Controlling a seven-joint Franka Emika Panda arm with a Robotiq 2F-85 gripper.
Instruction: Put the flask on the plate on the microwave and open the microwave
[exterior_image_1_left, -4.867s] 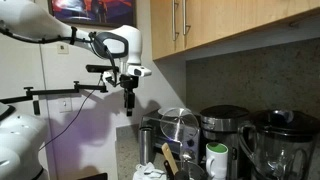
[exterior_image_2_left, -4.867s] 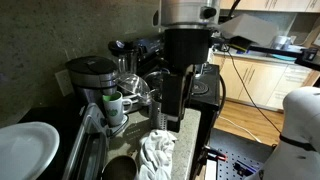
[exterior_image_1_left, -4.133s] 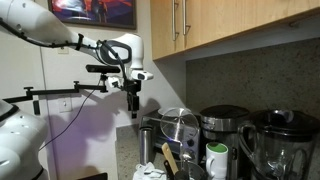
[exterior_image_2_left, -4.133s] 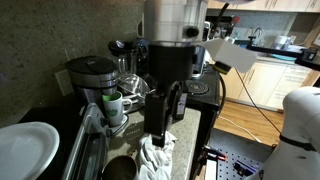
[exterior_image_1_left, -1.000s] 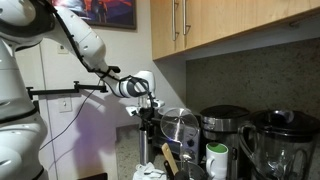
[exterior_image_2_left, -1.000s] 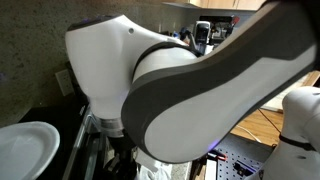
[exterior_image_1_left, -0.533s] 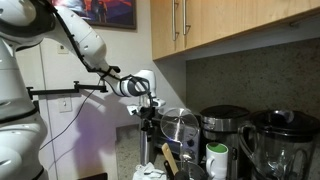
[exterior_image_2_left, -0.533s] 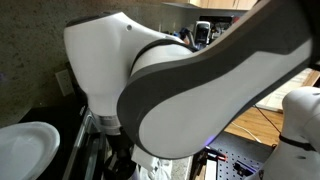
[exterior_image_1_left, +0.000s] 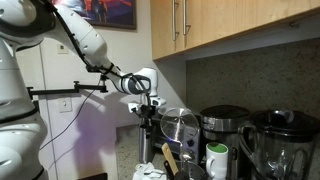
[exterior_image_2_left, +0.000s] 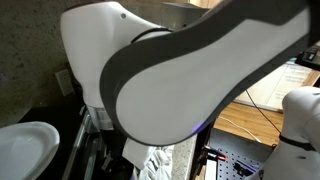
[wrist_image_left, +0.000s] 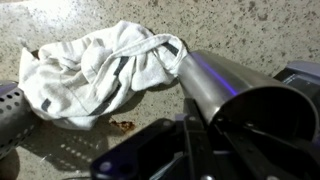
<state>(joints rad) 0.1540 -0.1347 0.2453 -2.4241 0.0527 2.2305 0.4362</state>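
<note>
Gripper (exterior_image_1_left: 146, 110) is parked right over the top of the flask (exterior_image_1_left: 146, 138), which stands upright on the counter just beside the cloth in an exterior view. It is not yet lifted, by the look of it. In the wrist view the flask's metal body fills the right side, close against a crumpled white cloth (wrist_image_left: 100, 70) on the speckled counter (wrist_image_left: 70, 20). The fingers are clamped on something; only dark, blurred parts are seen along the bottom edge. For a good grasp the jaws should pinch the wall at the rim, one finger inside the open top, and squeeze squarely — smooth metal is likely to slip. The cloth should be kept out of the pinch. A straight vertical lift is called for before the plate is approached — no dragging. The microwave cannot be picked out with certainty.
</note>
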